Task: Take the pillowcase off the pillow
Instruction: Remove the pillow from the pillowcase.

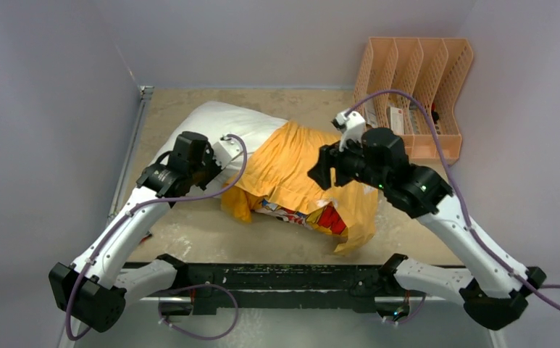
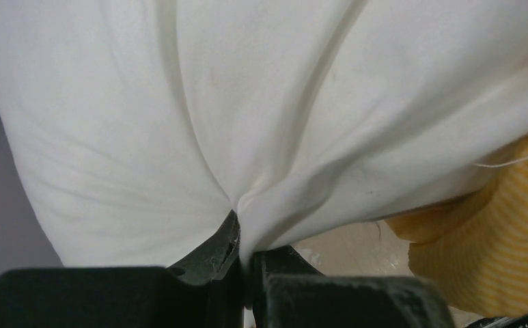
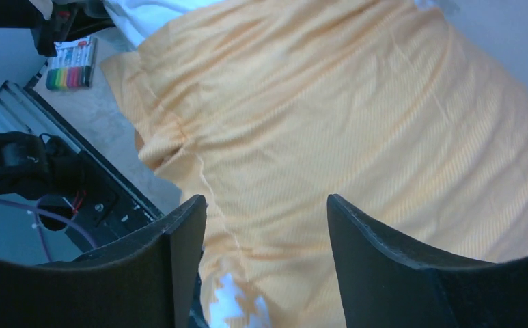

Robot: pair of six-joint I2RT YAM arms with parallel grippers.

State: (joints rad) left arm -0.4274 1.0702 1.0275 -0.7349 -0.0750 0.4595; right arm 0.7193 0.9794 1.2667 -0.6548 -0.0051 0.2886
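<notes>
The pillow (image 1: 215, 119) lies across the middle of the scuffed beige counter (image 1: 190, 235). Its left end is bare: plump, smooth white cloth with soft creases fanning out from one pinched point. There the left claw (image 2: 244, 256) is clamped tight on a fold of the pillow's white cloth. The pillowcase (image 1: 298, 170) sheathes the pillow's right part. It is a finely ribbed orange-yellow weave, rumpled into long folds, and its near edge is turned up to show a red, white and black print. The right claw (image 3: 266, 205) hovers over that fabric with its dark fingers spread apart, gripping nothing. A peach slotted desk organiser (image 1: 416, 83) stands in the far right corner behind the right arm. A flat pack of coloured markers (image 3: 73, 65) lies on the counter beyond the pillowcase's edge.
</notes>
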